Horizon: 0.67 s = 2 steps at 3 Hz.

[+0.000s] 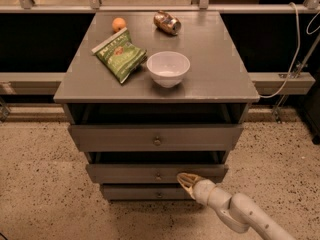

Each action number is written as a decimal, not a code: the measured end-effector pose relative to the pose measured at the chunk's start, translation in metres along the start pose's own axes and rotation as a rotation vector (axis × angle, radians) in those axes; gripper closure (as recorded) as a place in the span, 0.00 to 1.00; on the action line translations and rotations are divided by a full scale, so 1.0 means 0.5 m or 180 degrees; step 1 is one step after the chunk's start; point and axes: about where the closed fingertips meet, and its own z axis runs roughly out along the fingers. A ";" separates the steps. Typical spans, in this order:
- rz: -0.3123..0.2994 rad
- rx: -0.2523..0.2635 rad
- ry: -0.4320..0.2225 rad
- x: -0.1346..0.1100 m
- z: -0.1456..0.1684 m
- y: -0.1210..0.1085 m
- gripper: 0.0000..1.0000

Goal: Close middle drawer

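The gripper (186,180), fingers closed together and empty, rests its tip on the front panel of the middle drawer (125,173), just right of the knob (158,175). This drawer stands slightly out below the upper drawer (110,138). On the cabinet top (220,79), a white bowl (168,68) sits nearer the front edge.

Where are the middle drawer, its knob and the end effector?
middle drawer (125,173): camera view, front panel, left of centre.
knob (158,175): camera view, its centre.
end effector (184,180): camera view, tip, at the drawer front right of the knob.
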 end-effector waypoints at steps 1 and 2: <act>0.0015 0.0112 -0.0025 0.016 0.014 -0.025 1.00; -0.0043 0.0081 -0.0050 0.033 -0.007 -0.002 1.00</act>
